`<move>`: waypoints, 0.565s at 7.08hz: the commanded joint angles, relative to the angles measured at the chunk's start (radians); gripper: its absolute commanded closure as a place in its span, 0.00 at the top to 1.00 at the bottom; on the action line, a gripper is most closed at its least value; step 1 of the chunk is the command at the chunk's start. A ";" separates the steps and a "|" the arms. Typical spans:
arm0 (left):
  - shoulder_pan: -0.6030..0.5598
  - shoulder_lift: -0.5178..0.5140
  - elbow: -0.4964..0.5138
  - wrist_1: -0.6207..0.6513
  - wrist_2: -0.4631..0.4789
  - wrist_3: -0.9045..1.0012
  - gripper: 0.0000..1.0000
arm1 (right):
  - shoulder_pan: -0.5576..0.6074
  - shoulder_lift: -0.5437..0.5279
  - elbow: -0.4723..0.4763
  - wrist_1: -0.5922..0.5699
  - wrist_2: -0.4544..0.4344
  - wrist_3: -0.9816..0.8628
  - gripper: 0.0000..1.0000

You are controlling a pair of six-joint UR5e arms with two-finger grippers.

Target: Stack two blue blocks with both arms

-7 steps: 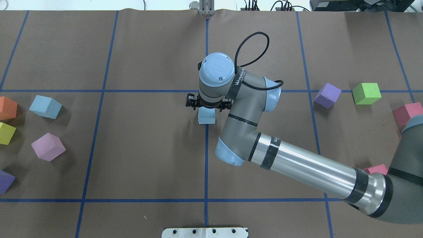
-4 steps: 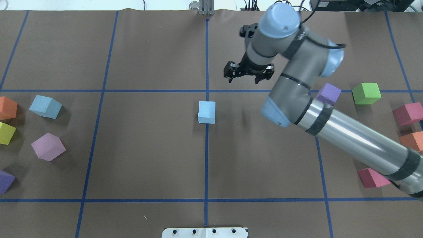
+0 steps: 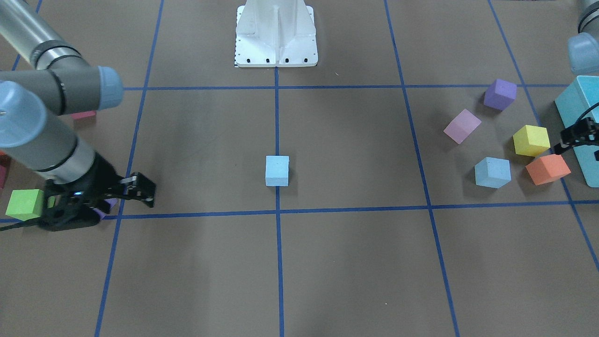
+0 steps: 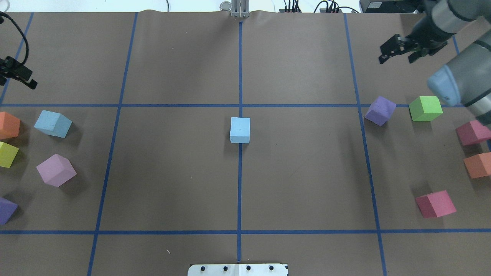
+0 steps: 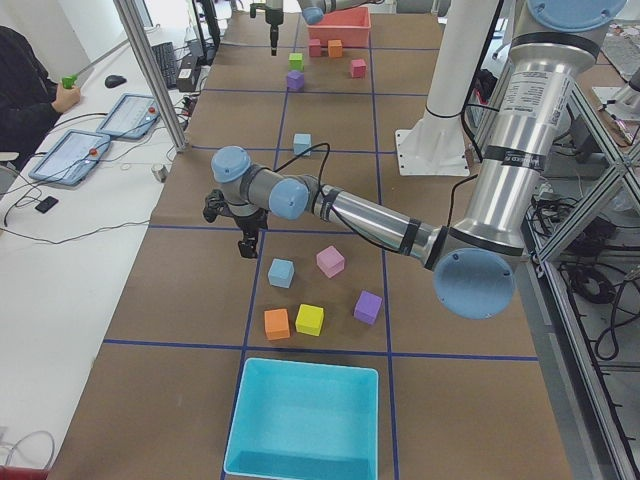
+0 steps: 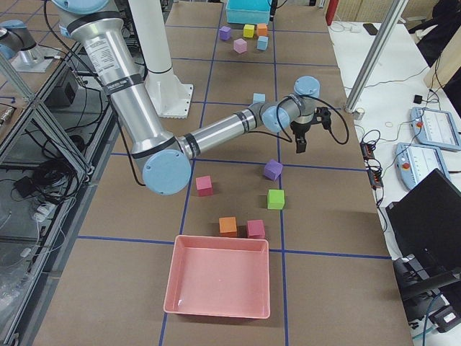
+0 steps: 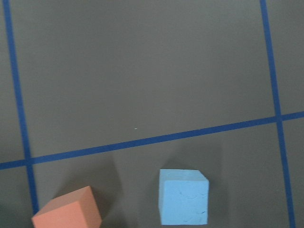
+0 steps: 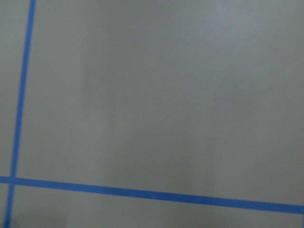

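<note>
My right end effector (image 4: 396, 57) hung released near a purple foam cube (image 4: 379, 110); my left end effector (image 4: 17, 74) hung released too.

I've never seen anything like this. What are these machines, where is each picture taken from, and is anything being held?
These are two robot arms, the left arm and the right arm, on one white pedestal. Each ends in a two-finger hand. Two pictures look down on the brown table, two look along it from its ends, and two come from wrist cameras. Coloured foam cubes lie on it. One blue block is at the centre and a second blue block is on the robot's left. The right hand hangs open and empty. The left hand hovers near that second block. It is empty too.
</note>
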 commanded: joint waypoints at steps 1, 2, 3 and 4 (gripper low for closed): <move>0.056 -0.001 0.120 -0.232 0.002 -0.107 0.98 | 0.177 -0.167 0.035 0.000 0.060 -0.209 1.00; 0.059 0.007 0.160 -0.309 0.003 -0.139 0.98 | 0.254 -0.218 0.037 -0.017 0.071 -0.317 1.00; 0.077 0.022 0.156 -0.341 0.048 -0.206 0.98 | 0.325 -0.231 0.055 -0.113 0.066 -0.431 1.00; 0.096 0.056 0.156 -0.403 0.069 -0.257 0.98 | 0.388 -0.234 0.086 -0.221 0.057 -0.552 1.00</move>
